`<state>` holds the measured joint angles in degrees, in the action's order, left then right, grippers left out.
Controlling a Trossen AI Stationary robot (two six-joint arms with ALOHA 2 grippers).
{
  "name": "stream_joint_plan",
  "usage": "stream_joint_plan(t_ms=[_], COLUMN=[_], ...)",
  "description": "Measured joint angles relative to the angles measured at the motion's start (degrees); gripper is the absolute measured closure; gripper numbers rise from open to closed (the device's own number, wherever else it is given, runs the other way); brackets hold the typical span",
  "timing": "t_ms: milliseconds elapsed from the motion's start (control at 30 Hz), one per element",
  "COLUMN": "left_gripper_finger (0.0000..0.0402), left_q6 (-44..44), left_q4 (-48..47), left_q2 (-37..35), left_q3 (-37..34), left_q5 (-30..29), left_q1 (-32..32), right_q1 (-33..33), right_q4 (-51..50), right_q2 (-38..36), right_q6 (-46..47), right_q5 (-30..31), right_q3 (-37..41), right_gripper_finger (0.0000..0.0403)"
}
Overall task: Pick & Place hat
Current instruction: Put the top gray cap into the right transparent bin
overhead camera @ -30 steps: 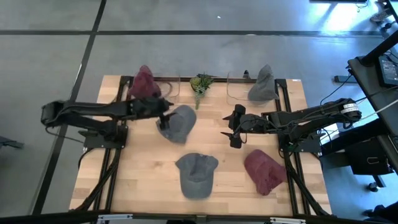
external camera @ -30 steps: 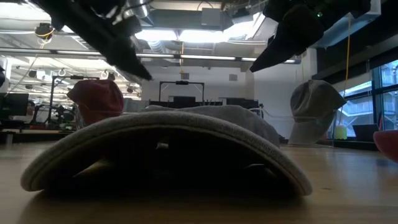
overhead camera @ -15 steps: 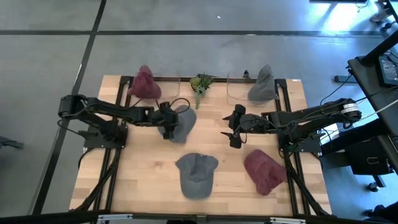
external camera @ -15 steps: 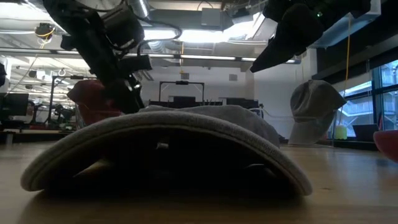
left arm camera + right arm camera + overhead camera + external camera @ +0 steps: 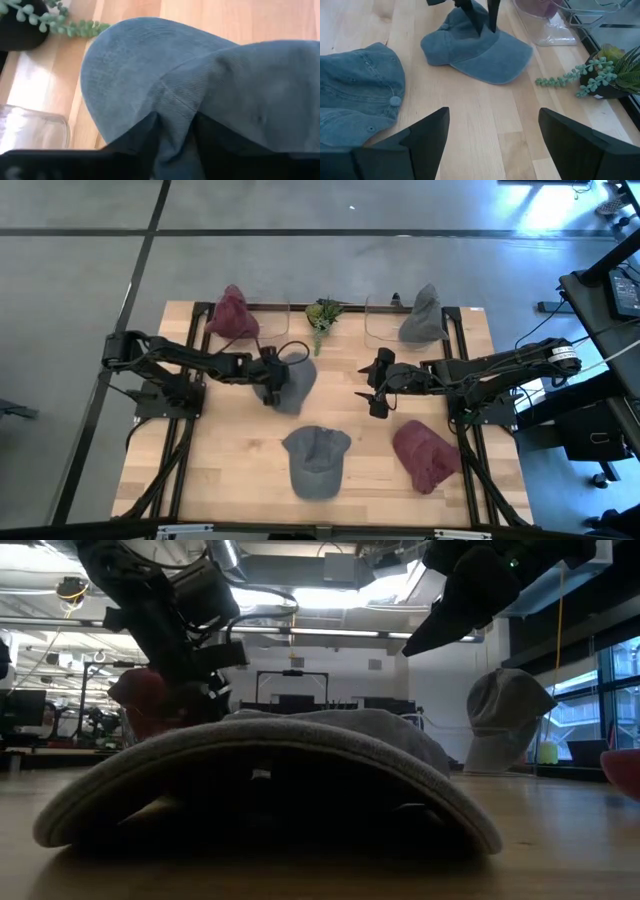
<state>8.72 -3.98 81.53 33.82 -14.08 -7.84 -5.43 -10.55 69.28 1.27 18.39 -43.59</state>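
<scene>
A grey-blue cap lies on the table left of centre, brim toward the far side. My left gripper has come down on the cap's crown and is still closing on it. In the left wrist view the gripper has a ridge of cloth between its fingers. My right gripper hovers open over bare wood right of centre, well clear of the cap. It touches nothing. My left gripper is closing on a raised fold of the crown, close to where it meets the brim, between its two fingers. The fingers come from above, slanting in from the table's left. The cap rests on the table, its cloth bunched into a ridge between the fingers.
A second grey-blue cap lies near the front edge and fills the low view. A maroon cap lies near right. On stands at the far edge sit a maroon cap and a grey cap, with a plant between clear containers.
My left gripper has come down from above the table onto the grey-blue cap's crown, moving a little toward the table's right as the arm folded in. The cap has stayed where it lay. My right arm has kept still.
</scene>
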Motion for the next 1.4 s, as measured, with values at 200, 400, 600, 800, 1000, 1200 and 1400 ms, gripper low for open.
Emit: stream_joint_plan(t_ms=[200, 400, 600, 800, 1000, 1200, 1400], left_gripper_finger=[0.0392, 0.0397, 0.0398, 0.0398, 0.0398, 0.0398, 0.0398], left_q6=[-5.67, -13.38, -16.97, -11.12, -6.23, -4.71, -4.41], left_q4=[-0.75, -0.22, 11.22, 28.17, 39.28, 43.5, 43.86], left_q2=[-1.01, -3.32, -6.21, -6.81, -6.79, -6.57, -6.57], left_q3=[2.42, 7.92, 9.42, 9.44, 9.44, 9.44, 9.44], left_q5=[0.27, -7.71, -18.25, -20.46, -19.79, -16.41, -16.81], left_q1=[-0.71, -1.33, -1.26, 0.31, 1.85, 3.01, 3.02], right_q1=[0.01, 0.01, -0.09, -0.52, 0.48, 0.55, 0.52], right_q4=[0.01, 0.46, 9.37, 43.12, 63.45, 64.64, 64.65], right_q2=[0.0, 0.0, 0.02, 0.04, 0.35, 2.21, 7.86], right_q6=[0.3, 5.12, 8.89, 11.73, 14.76, 10.38, 5.73], right_q5=[-0.01, -0.17, 3.99, 7.47, 7.52, 6.87, 4.95], right_q3=[0.0, 0.0, 1.28, 14.4, 23.01, 21.87, 17.46], right_gripper_finger=[0.0097, 0.0097, 0.0097, 0.0097, 0.0097, 0.0097, 0.0097])
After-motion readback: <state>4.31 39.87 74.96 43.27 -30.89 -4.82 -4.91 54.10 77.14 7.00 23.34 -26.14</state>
